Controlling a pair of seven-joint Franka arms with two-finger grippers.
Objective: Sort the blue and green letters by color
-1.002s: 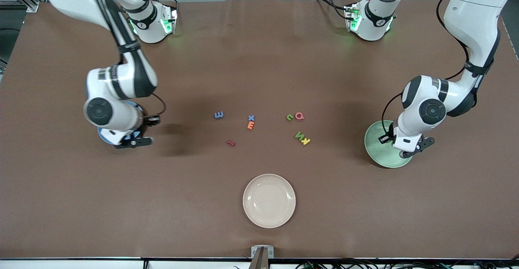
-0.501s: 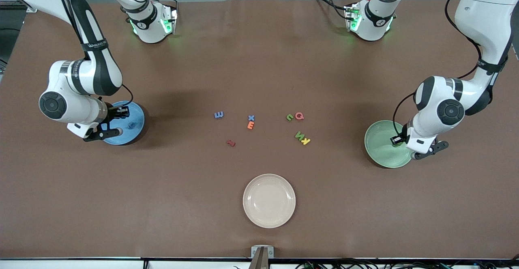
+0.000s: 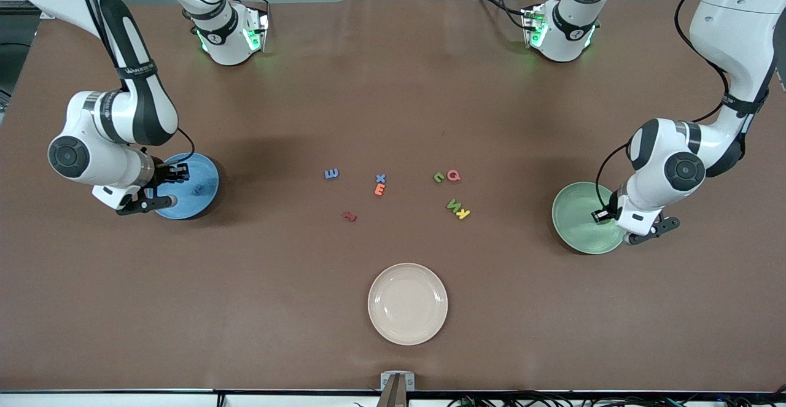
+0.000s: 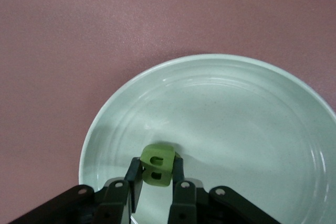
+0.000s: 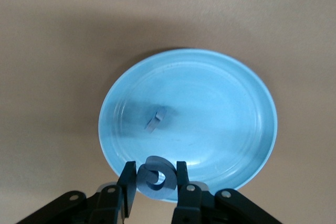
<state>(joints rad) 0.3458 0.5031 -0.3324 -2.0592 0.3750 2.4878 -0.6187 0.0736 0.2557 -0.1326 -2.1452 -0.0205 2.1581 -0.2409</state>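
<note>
The left gripper [image 4: 156, 174] has its fingers [image 4: 133, 174] clamped on a green letter [image 4: 157, 163], pinched between the two pads and held over the pale green plate [image 4: 252, 103], which sits at the left arm's end of the table. The right gripper [image 5: 156, 182] likewise has its fingers [image 5: 128, 179] closed on a blue letter [image 5: 156, 178], a curled shape, held over the rim of the blue plate [image 5: 220, 114] at the right arm's end of the table. Another blue letter [image 5: 156, 119] already lies in that blue plate, near its middle. In the front view the left gripper [image 3: 614, 220] hangs over the edge of the green plate [image 3: 574, 217] and the right gripper [image 3: 161, 189] over the edge of the blue plate [image 3: 199, 180]. Out on the brown table [image 3: 393, 88], between the two plates, loose letters remain: a blue E [image 3: 331, 174] toward the right arm's end, a small blue X [image 3: 381, 178] touching an orange E [image 3: 379, 189] just nearer the camera, and a dark red letter [image 3: 349, 216] nearer still. Toward the left arm's end a green C-like letter [image 3: 438, 177] lies just beside a pink Q [image 3: 454, 175], and a green N [image 3: 454, 204] touches a yellow letter [image 3: 463, 213]. A cream plate [image 3: 408, 303] sits alone, nearest the camera.
</note>
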